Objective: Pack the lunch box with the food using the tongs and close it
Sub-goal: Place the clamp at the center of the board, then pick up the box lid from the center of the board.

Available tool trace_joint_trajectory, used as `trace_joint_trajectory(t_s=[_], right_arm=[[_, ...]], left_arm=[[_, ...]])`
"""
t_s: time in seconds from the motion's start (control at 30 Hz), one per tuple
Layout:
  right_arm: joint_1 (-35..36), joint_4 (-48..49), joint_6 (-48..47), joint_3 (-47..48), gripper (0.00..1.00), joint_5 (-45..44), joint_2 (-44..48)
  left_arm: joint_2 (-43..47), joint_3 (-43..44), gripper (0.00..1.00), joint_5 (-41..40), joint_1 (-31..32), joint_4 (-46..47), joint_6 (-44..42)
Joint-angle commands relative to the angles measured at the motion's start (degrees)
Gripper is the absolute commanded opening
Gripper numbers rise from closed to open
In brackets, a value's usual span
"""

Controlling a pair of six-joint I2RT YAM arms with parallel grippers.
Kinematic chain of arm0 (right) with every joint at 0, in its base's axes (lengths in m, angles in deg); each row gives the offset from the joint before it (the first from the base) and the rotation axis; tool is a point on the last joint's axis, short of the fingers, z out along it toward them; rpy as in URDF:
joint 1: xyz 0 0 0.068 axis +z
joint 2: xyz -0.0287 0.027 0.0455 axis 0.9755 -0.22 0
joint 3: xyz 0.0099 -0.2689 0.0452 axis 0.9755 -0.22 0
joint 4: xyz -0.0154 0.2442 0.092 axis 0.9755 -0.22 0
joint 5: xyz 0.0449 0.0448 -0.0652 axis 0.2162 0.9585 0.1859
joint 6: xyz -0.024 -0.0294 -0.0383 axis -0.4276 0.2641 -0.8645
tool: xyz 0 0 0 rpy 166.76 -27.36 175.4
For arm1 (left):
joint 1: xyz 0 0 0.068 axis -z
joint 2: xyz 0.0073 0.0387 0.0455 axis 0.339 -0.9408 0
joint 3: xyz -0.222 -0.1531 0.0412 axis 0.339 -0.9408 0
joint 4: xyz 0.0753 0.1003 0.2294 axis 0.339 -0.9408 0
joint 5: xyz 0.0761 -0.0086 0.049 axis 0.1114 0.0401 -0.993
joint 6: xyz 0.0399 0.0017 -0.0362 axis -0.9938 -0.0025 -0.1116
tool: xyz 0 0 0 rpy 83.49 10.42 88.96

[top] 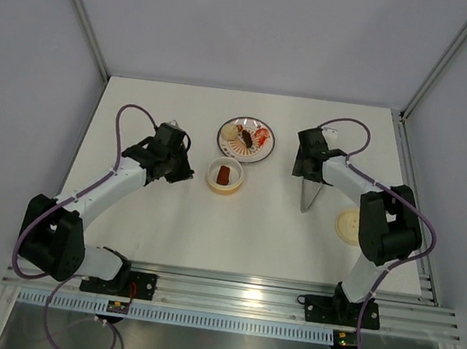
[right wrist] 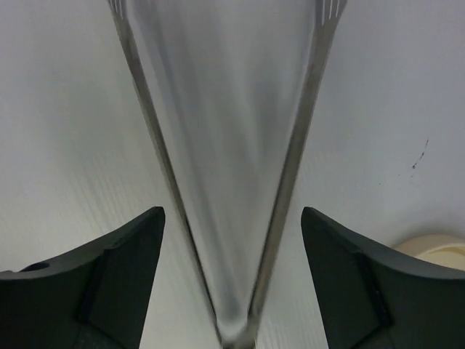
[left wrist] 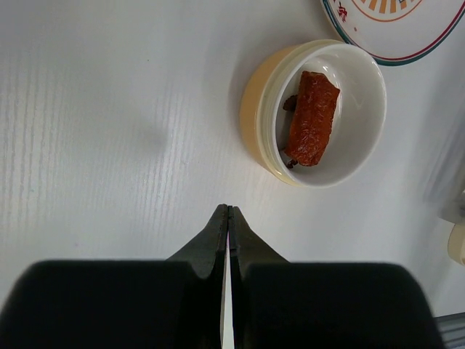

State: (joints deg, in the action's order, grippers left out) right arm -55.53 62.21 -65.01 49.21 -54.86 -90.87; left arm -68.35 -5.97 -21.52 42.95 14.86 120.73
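Right jaws spread; tongs lie between, ungripped.

A: The long slim silver tongs?
B: Metal, smooth, with a dull satin sheen.
A: And the small round cream-yellow tub?
B: Plastic, glossy inside. The reddish-brown food piece in it looks slightly shiny. The white surface is matt, finely ribbed. The left hand is matt black plastic.
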Motion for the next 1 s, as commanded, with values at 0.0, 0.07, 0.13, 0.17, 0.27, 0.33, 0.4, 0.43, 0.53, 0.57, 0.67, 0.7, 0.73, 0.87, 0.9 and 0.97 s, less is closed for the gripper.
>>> trace_joint_trajectory(t_s=[0.0,0.07,0.13,0.17,0.27,0.33,0.4,0.43,0.53,0.57,0.67,0.7,0.73,0.87,0.9,0.97], right_arm=[[-1.45,0.98,0.38,6.15,0.86,-0.15,-0.35],[-1.80,0.11,0.29,7.04,0.88,0.20,1.05],[-2.42,-0.51,0.37,7.22,0.88,0.73,2.63],[-2.68,-1.21,0.81,7.05,0.88,1.25,4.29],[-4.09,-2.79,2.12,3.11,0.88,2.04,8.07],[-5.93,-3.50,2.92,0.64,0.88,3.36,10.28],[-6.99,-5.34,3.80,-2.95,0.88,4.94,13.27],[-7.69,-5.96,4.32,-4.02,0.88,4.95,14.32],[-8.40,-7.72,5.91,-8.50,0.86,4.86,18.01],[-8.75,-8.33,6.95,-10.51,0.86,4.95,19.76],[-9.89,-8.25,7.76,-14.73,0.82,6.69,22.14],[-10.42,-7.73,7.50,-15.88,0.78,7.84,22.33],[-11.12,-7.20,6.88,-16.94,0.75,9.50,22.50],[-13.93,-5.52,7.05,-20.47,0.70,13.46,21.37],[-14.46,-5.18,6.88,-20.55,0.69,13.65,21.45],[-14.90,-5.00,6.53,-20.47,0.66,14.52,21.10]], left_arm=[[2.37,-0.20,0.00,-1.10,-0.20,1.28,-1.41],[2.46,-0.20,0.00,-1.01,-0.20,1.28,-1.67],[2.55,-0.12,0.00,-0.92,-0.20,1.28,-2.02],[2.63,-0.12,0.00,-0.92,-0.20,1.19,-2.11],[3.16,0.06,0.00,-0.66,-0.28,0.93,-2.55],[3.86,-0.03,0.00,-0.22,-0.28,0.93,-2.81],[4.30,0.06,0.00,0.31,-0.20,0.93,-3.16],[4.48,0.23,0.00,0.66,-0.28,0.84,-3.60],[5.27,0.41,0.00,1.01,-0.28,0.84,-3.95],[5.36,0.58,0.00,1.36,-0.28,0.75,-4.04],[5.80,0.85,0.00,1.63,-0.20,0.58,-4.31],[6.23,0.85,0.00,1.63,-0.20,0.49,-4.39],[6.32,0.85,0.00,1.63,-0.20,0.40,-4.48],[6.59,0.85,0.00,1.63,-0.20,0.14,-4.57],[6.59,0.76,0.00,1.63,-0.20,0.22,-4.48],[6.33,0.76,0.00,1.63,-0.11,0.49,-4.31]])
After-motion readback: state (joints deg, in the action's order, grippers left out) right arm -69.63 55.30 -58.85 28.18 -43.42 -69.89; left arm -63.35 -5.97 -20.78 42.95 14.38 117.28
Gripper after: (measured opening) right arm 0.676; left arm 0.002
